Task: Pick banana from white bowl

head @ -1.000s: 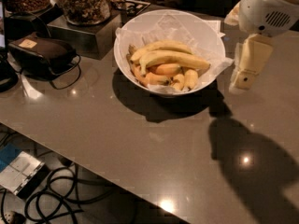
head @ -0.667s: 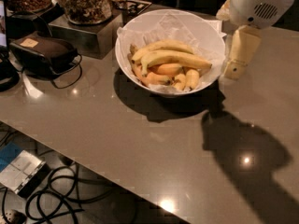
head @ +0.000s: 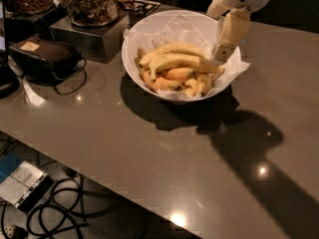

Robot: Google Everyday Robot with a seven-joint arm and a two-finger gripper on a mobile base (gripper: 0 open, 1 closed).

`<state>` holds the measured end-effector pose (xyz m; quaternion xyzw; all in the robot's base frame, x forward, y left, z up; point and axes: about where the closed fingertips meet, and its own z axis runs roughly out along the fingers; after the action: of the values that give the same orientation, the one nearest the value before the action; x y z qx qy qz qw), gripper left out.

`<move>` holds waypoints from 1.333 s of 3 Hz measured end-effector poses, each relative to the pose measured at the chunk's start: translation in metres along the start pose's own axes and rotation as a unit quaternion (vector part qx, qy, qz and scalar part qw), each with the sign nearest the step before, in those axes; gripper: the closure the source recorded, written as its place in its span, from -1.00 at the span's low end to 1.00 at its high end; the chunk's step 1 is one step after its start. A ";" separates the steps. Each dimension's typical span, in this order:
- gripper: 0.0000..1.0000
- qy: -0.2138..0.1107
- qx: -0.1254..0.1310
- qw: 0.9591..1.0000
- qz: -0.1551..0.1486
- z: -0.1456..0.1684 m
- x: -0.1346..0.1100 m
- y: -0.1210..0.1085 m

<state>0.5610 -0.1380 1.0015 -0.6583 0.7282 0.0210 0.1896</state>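
Note:
A large white bowl [head: 149,31] lined with crinkled white paper stands at the back middle of the grey counter. In it lie several bananas. The long, curved, pale yellow banana [head: 177,60] lies on top, across the heap, with shorter and orange-tinted ones under it. My gripper [head: 222,53] hangs from the white arm at the upper right and reaches down over the bowl's right side, its tip just above the right end of the long banana.
Glass jars of nuts [head: 92,3] stand on a metal box at the back left. A dark pouch with a cord [head: 46,57] lies at the left. Cables [head: 65,203] and a small device lie on the floor below the counter's front edge.
My gripper has moved left and away from me, from beside the bowl's right rim to over the bowl's right side, above the bananas.

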 end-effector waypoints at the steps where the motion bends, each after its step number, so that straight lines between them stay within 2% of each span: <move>1: -0.18 -0.007 -0.009 1.000 -0.005 0.011 -0.010 -0.014; 2: -0.10 -0.011 -0.025 1.000 -0.007 0.029 -0.017 -0.023; 4: -0.10 -0.011 -0.051 0.999 -0.008 0.058 -0.024 -0.034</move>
<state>0.6100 -0.1037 0.9624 -0.6729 0.7185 0.0643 0.1641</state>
